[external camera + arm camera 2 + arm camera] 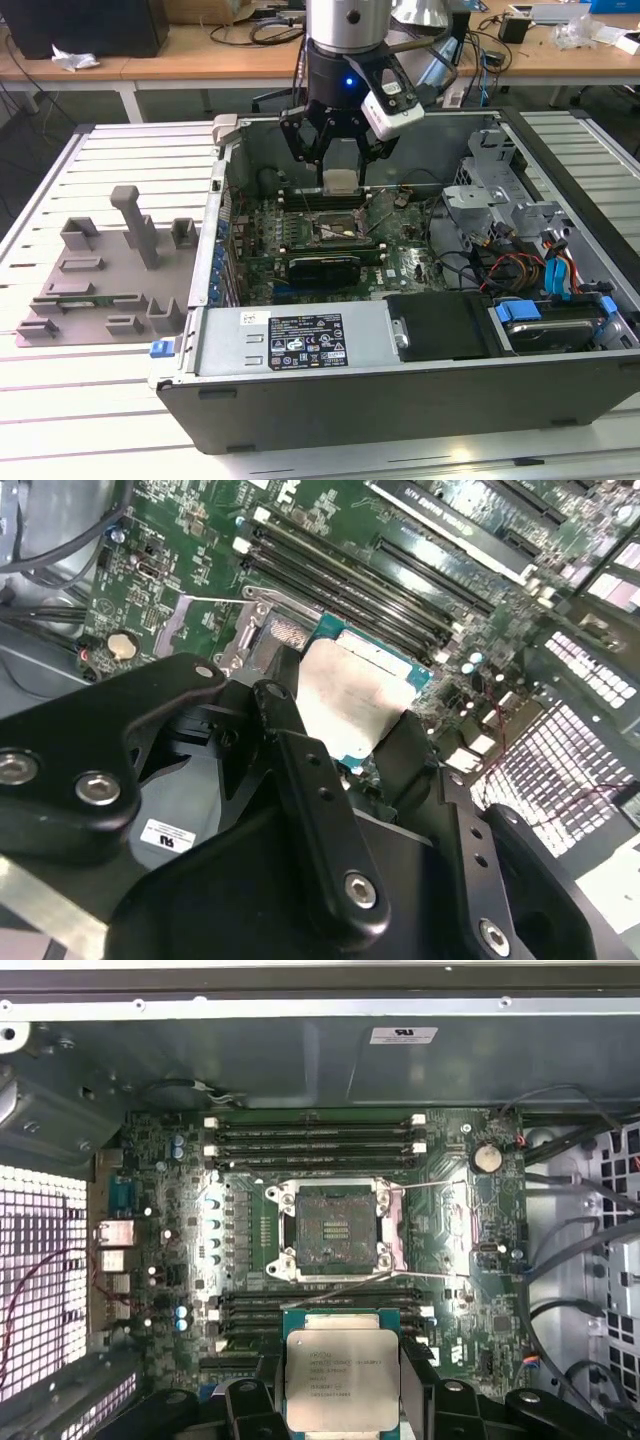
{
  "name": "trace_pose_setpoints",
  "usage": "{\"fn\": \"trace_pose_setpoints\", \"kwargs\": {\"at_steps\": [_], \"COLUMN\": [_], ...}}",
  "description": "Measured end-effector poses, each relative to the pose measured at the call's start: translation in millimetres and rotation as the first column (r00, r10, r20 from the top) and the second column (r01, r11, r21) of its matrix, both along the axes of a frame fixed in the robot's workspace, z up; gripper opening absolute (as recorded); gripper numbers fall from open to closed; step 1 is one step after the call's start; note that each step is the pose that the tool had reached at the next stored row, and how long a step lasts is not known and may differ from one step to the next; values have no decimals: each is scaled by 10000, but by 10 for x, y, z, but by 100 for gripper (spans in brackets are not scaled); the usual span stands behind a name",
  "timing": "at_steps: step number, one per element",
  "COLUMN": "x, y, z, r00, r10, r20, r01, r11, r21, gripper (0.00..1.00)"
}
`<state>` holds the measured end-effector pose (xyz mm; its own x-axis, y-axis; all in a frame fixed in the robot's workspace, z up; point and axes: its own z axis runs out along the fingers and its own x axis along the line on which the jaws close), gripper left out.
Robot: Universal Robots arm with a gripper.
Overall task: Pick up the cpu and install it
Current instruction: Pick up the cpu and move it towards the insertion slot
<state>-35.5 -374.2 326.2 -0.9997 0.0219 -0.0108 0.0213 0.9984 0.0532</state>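
You see the grey tray [100, 270] on the bench [90, 400] at the exterior view's left. Next, in the mid, your claw [341, 172] grips the cpu [341, 183] by its edges, up in the air over the open PC case [420, 400]. The socket [338, 232] below is bare & apart from the cpu.

Silver-grey cpu [341, 1380] with teal rim; green motherboard [445, 1165].

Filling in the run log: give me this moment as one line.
hand: shut on cpu | cpu: held above motherboard, not in socket | socket: empty
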Motion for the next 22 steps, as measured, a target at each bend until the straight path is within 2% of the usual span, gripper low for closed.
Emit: {"fn": "trace_pose_setpoints", "kwargs": {"at_steps": [3, 6, 10, 13, 15, 16, 20, 22], "x": [1, 4, 8, 10, 9, 9, 9, 9], "y": [45, 135, 206, 319, 360, 379, 387, 387], "z": [-57, -152, -211, -301, -339, -385, -521, -544], "r00": [10000, 10000, 10000, 10000, 10000, 9999, 9998, 9997], "r10": [4, 5, 8, 61, 83, 115, 214, 230], "r20": [0, 1, 0, 1, 0, 0, -1, -9], "r01": [-4, -5, -8, -61, -83, -115, -214, -230], "r11": [10000, 10000, 10000, 10000, 10000, 9999, 9998, 9997], "r21": [1, 2, 1, 2, -3, -19, -51, -71], "gripper": [55, 55, 55, 55, 55, 55, 55, 55]}}
